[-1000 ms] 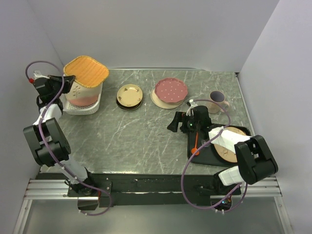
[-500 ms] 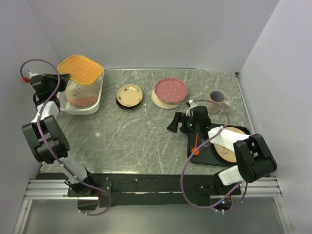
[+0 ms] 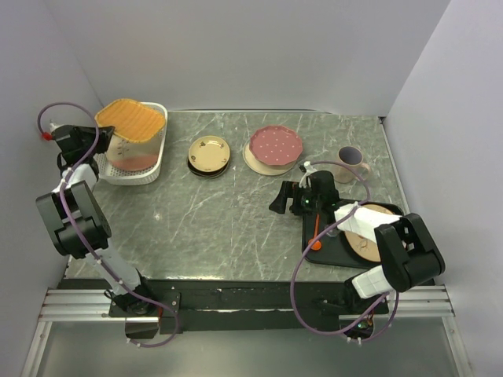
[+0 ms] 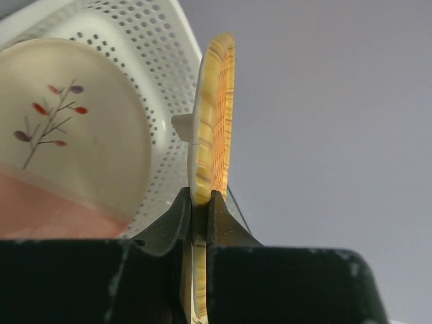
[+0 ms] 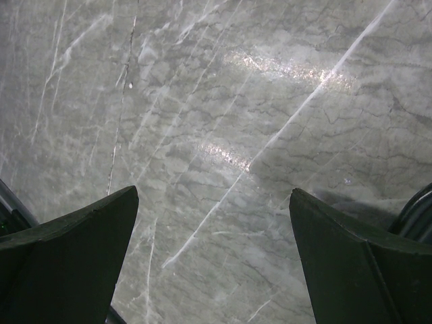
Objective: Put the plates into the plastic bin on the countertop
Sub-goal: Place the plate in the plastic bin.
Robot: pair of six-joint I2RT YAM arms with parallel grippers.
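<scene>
In the upper left of the overhead view, the left gripper (image 4: 200,202) is pinched tight on the edge of the orange-brown plate (image 3: 131,119). This plate is squarish with rounded corners and has a fine woven-looking pattern. It hangs tilted over the far end of the white bin (image 3: 132,179) and covers part of the opening. The wrist view shows it edge-on, just beside the bin's perforated wall; I cannot tell whether the two touch. Inside the bin is the sprig plate (image 4: 67,121), cream in the middle with a small branch of red and purple leaves and a pink band at its edge. The bin stands at the upper left of the grey-green veined countertop (image 3: 212,220).

Near the top centre, the small tan plate (image 3: 209,152) with a dark rim sits on a dark brown plate (image 3: 206,173). To its right, the pink polka-dot plate (image 3: 276,144) rests on a cream plate (image 3: 253,164) that shows at its lower left. Further right stands a mug (image 3: 351,160).

Right of centre, the right gripper (image 5: 212,196) hangs low over bare marble with its jaws spread wide and nothing between them. At the lower right, a black tray (image 3: 326,255) carries a tan plate (image 3: 376,236) and a thin orange thing. The right arm lies across the tray and hides part of that plate.
</scene>
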